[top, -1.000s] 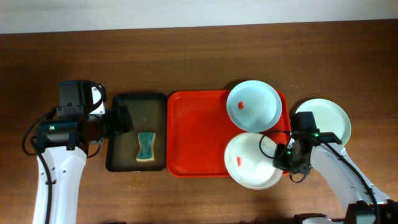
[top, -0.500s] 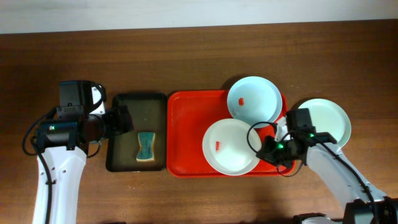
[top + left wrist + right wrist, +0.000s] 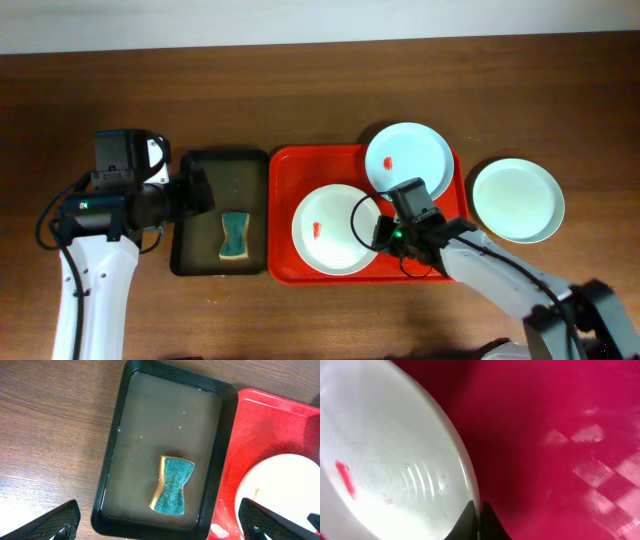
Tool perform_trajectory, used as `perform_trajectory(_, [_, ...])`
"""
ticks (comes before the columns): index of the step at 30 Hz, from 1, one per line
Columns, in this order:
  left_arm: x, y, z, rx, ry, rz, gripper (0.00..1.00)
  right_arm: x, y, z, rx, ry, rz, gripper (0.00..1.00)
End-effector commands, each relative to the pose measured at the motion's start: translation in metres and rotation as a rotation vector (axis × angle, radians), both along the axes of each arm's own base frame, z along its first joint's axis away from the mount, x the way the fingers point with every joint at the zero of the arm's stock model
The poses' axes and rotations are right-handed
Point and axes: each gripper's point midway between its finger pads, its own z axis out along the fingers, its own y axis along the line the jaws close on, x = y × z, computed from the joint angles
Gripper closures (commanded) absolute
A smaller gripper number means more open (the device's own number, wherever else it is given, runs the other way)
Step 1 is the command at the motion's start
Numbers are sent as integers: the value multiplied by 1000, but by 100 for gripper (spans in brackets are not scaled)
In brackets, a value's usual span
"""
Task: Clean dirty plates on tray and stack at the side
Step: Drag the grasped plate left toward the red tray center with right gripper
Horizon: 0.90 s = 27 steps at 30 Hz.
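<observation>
One smeared plate [image 3: 335, 229] is dragged from lower right to lower left of tray, rim clamped in right gripper [image 3: 385, 232]; left gripper [image 3: 200, 190] spread apart; wiping judged next.

Table [image 3: 300, 100]: tray [image 3: 300, 170] in middle. Narrow tray [image 3: 215, 165] just left of it, long sides next to each other. Sponge [image 3: 234, 235] in narrow tray, in near right part. Near plate [image 3: 325, 235] inside tray, toward near edge. Far plate [image 3: 408, 165] at far right corner of tray, lying over rim, just behind and right of near plate. Third plate [image 3: 517, 200] on table, right of tray, apart from it. Right gripper [image 3: 385, 232] at right rim of near plate. Left gripper [image 3: 197, 190] at left edge of narrow tray.
</observation>
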Motion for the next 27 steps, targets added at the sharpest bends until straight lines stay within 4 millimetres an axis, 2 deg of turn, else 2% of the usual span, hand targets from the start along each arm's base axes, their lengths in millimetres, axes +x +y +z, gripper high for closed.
perform_trajectory(1, [1, -1, 7, -11, -22, 4, 1, 0, -2, -15, -32, 27, -10, 96])
perform_trajectory(2, [1, -1, 7, -11, -22, 4, 1, 1, -2, -16, -33, 27, -10, 93])
perform_trajectory(3, [1, -1, 7, -11, -22, 4, 1, 1, -1, -15, -31, 26, -3, 82])
perform_trajectory(4, [1, -1, 7, -11, -22, 4, 1, 4, 2, -7, -27, 22, 30, 70])
perform_trajectory(5, [1, -1, 7, -11, -22, 4, 1, 7, 5, -1, -28, 23, 50, 64])
perform_trajectory(6, [1, -1, 7, -11, -22, 4, 1, 10, 6, 9, -41, 29, 73, 51])
perform_trajectory(7, [1, -1, 7, -11, -22, 4, 1, 16, 8, 23, -55, 28, 99, 43])
perform_trajectory(10, [1, -1, 7, -11, -22, 4, 1, 28, 9, 56, -86, 28, 108, 42])
perform_trajectory(12, [1, -1, 7, -11, -22, 4, 1, 23, 8, 64, -94, 62, 111, 42])
perform_trajectory(18, [1, -1, 7, -11, -22, 3, 1, 6, 1, 46, -130, 160, 117, 40])
perform_trajectory(23, [1, -1, 7, -11, -22, 4, 1, 8, -6, 37, -213, 156, 119, 38])
perform_trajectory(27, [1, -1, 7, -11, -22, 4, 1, 10, 9, 39, -234, 90, 234, 39])
